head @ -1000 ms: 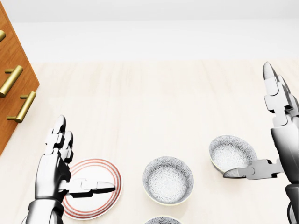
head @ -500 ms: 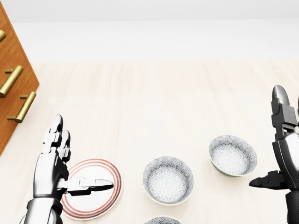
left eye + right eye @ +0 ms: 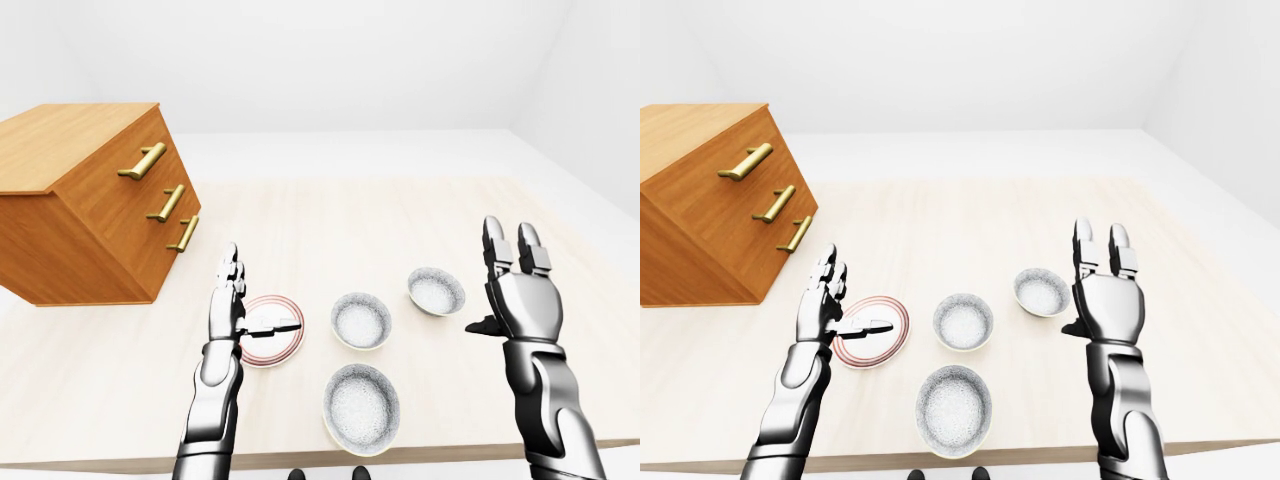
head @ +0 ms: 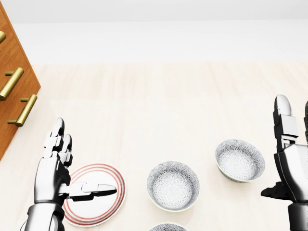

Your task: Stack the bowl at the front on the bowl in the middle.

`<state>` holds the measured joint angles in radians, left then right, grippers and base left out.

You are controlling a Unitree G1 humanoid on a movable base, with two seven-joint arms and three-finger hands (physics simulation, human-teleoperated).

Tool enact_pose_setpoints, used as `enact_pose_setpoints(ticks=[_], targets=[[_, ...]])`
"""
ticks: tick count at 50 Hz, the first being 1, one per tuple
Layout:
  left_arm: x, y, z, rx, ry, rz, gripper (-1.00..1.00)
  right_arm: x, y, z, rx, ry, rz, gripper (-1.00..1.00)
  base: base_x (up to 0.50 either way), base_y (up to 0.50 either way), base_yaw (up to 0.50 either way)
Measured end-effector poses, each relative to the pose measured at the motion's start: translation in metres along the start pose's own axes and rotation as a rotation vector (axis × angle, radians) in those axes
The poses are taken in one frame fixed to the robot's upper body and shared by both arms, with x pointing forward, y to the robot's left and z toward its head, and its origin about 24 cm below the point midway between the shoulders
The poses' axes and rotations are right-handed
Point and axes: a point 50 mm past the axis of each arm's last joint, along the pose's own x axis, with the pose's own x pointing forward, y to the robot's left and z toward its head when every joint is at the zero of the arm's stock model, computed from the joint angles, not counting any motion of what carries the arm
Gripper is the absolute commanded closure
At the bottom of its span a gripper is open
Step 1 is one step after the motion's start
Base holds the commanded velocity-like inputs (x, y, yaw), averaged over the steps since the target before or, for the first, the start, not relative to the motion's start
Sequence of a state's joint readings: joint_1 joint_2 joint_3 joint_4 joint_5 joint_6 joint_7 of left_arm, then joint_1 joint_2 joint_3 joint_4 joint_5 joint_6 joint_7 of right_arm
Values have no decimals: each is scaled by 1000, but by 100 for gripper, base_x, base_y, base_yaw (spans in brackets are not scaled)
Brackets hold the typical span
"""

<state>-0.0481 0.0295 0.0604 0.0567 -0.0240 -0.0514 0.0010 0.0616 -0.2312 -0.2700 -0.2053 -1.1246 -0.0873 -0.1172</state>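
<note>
On the pale wooden table (image 3: 330,215), the middle bowl (image 3: 360,320) served as the landmark: the front bowl (image 3: 361,405) sat just below it near the table's lower edge in the left-eye view, apart from it and unstacked, while a third bowl (image 3: 436,290) lay up and to its right. Left of the middle bowl, the left hand (image 3: 228,310) hovered over a red-ringed plate (image 3: 272,345), fingers spread and grasping nothing. Right of it, beyond the third bowl, the right hand (image 3: 520,295) stood upright, open-palmed and empty.
</note>
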Motion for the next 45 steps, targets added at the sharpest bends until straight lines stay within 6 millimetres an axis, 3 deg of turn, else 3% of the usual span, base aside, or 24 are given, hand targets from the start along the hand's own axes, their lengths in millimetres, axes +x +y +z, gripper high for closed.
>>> enact_pose_setpoints(ticks=[23,45], targets=[[0,0,-1,-8,8,-2,-100,-11,20,16,-135,-89,-39,-100,0,0,0],[1,0,-2,-31,28,2,-100,-14,41,18,-194,-137,-19,-100,0,0,0]])
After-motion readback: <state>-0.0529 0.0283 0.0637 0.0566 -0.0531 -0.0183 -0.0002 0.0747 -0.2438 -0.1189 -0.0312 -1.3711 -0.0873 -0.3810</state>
